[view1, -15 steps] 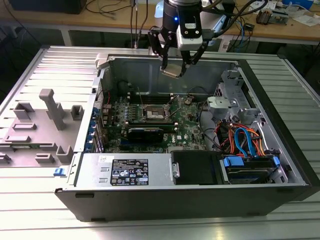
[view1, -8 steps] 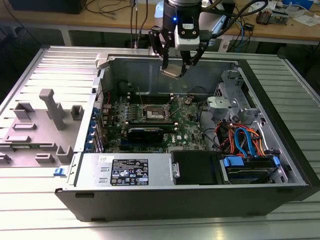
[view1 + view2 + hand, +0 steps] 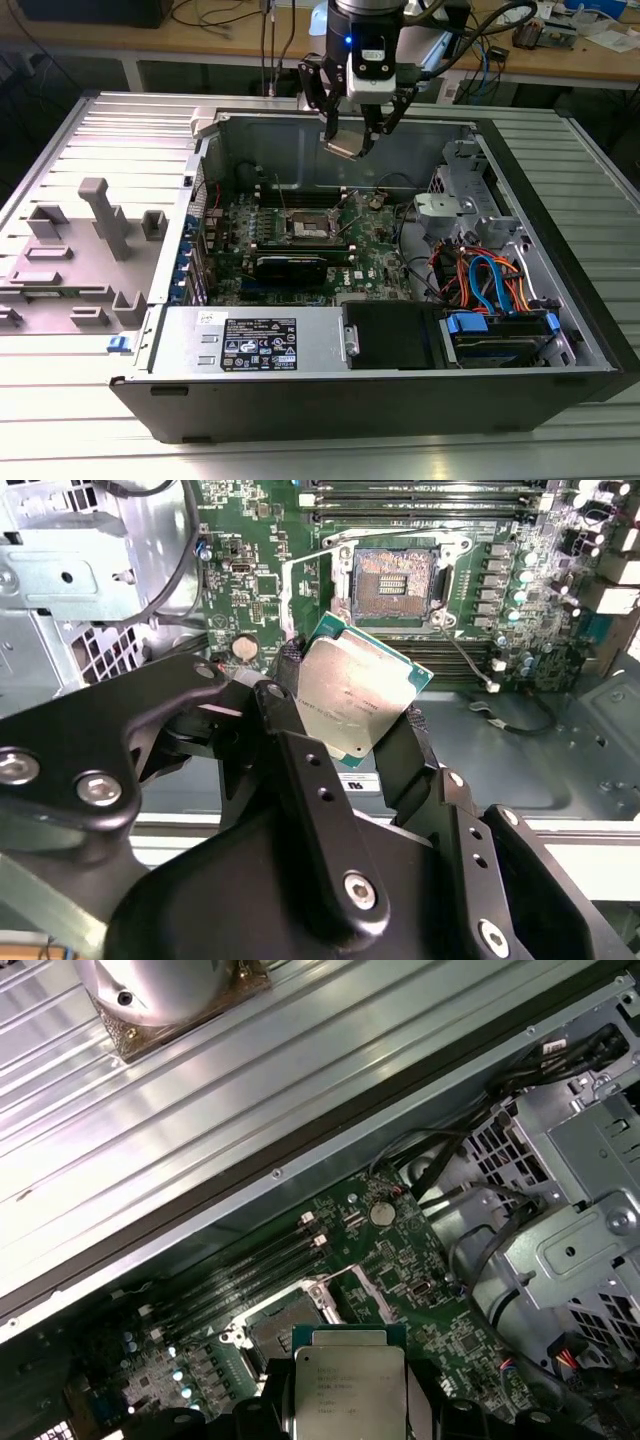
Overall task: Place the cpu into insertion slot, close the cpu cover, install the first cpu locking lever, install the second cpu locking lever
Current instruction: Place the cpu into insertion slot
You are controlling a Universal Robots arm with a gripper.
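Pinching the cpu [image 3: 355, 695] by two opposite edges between the fingers [image 3: 283, 708] of the gripper [image 3: 350, 142], pressed in on the chip rather than spread. Carried in the air well above the insertion slot [image 3: 308, 227], not squarely over it, and seemingly tilted rather than level with the socket. Not yet seated: slot centre bare and dark in the second wrist view, ringed by its silvery rim, with the memory slots [image 3: 430, 495] just beside it on the motherboard [image 3: 250, 555], all inside the open computer case [image 3: 520, 180]. Judged light and stiff, a thin rigid plate unlikely to flex or sag in the grip. Smooth metal top, so probably slippery under any hold on the flat faces. Probably fragile as well, above all at the underside contacts and the corners. Best taken as here, at the green rim on opposite sides, with modest pressure and nothing bearing on the faces. No room for a drop onto the slot from this height without risk to both parts.
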